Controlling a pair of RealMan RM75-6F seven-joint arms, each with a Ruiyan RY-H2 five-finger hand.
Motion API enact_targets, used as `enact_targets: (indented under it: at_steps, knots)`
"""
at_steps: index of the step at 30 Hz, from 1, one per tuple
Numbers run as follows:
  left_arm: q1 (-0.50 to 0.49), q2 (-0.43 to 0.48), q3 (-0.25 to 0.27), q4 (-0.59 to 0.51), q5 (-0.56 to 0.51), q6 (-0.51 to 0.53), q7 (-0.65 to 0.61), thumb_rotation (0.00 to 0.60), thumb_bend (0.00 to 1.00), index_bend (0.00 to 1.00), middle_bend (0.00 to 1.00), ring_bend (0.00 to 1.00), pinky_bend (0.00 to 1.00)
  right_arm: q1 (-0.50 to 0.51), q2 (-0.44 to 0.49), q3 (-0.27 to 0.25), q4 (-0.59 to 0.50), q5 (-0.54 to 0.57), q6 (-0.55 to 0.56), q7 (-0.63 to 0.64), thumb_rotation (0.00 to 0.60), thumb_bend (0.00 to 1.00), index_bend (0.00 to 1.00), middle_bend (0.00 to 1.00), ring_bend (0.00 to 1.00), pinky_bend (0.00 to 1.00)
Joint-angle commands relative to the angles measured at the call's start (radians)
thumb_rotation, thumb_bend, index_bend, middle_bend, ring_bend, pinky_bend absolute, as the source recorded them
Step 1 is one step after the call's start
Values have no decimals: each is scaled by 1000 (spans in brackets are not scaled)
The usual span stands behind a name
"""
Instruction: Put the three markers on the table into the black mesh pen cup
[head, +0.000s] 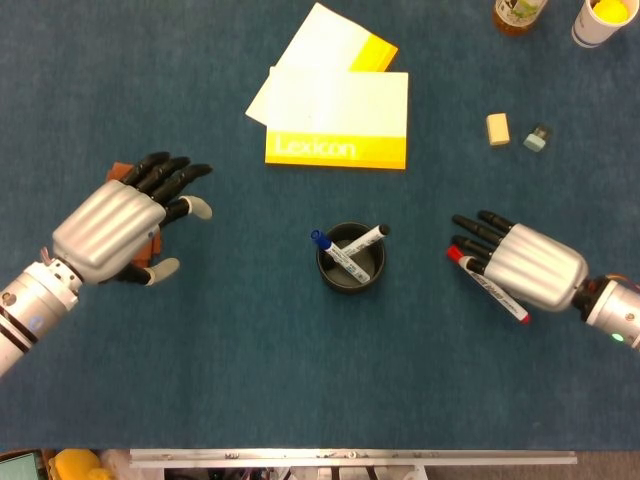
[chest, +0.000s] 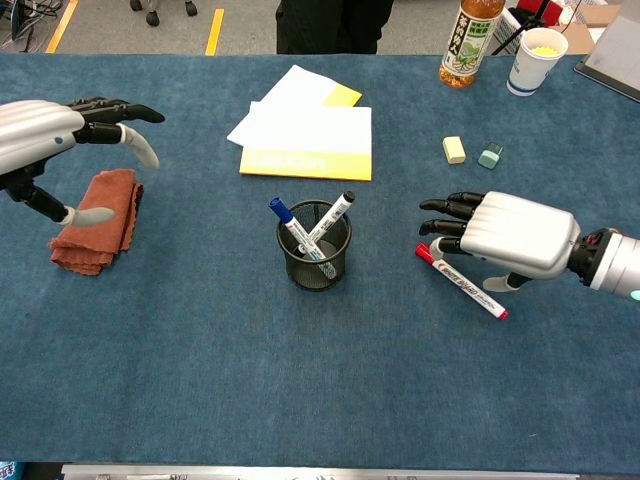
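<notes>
Under right hand (chest: 515, 238), chest view shows red marker (chest: 462, 282) on table, fingers spread, unheld; left hand (head: 115, 221) open.

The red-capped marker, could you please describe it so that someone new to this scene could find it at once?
Start at the black mesh pen cup in the middle of the blue table. Toward the robot's right, the red-capped marker lies flat on the table under the right hand. Unlike the blue-capped marker and the black-capped marker, it is outside the cup.
</notes>
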Motion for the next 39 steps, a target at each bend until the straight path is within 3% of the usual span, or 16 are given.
enact_targets:
  at_steps: [1,17,25,39]
  knots:
    - [1,1,1,-1,1,1,0,600,253,296,52,0,0,3,-12,-1,13,-6,-1,-3,600,95,365,217,58,192]
    - [5,7,4,10,6,8,-20,600,253,296,52,0,0,9,-45,3,20,16,-28,-31,600,102,367,229,58,192]
    - [4,5,5,12,10,9,-21,600,253,296,48,0,0,-3,-43,10,14,49,-38,-45,600,115,476,277,67,191]
    - [4,2,8,16,16,8,-24,600,253,296,47,0,0,-38,-1,50,-12,147,-56,-104,600,122,498,284,71,191]
